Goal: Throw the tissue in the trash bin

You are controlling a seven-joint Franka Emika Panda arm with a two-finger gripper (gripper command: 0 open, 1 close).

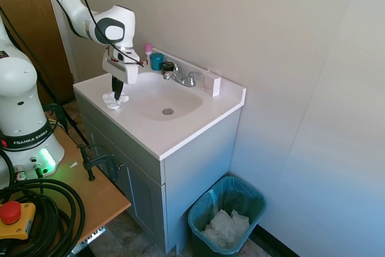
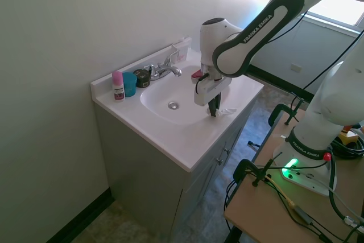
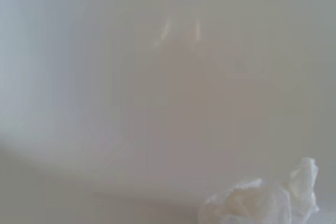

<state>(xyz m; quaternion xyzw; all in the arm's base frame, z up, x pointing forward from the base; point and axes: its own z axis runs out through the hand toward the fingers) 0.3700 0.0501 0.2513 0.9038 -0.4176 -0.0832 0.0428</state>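
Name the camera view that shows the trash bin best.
The first exterior view: the trash bin stands whole on the floor beside the vanity, crumpled tissues inside. The second exterior view and the wrist view do not show it.

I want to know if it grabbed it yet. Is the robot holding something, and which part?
The gripper is down on the tissue at the sink's edge, fingers close together at its middle. Whether it truly grips it cannot be told.

Back of sink top: pink bottle [image 1: 148,47], teal cup [image 1: 156,61] and tap [image 1: 182,77] crowd it.
Front edge: the tissue, under the gripper.
Trash bin [image 1: 227,216]: open top.
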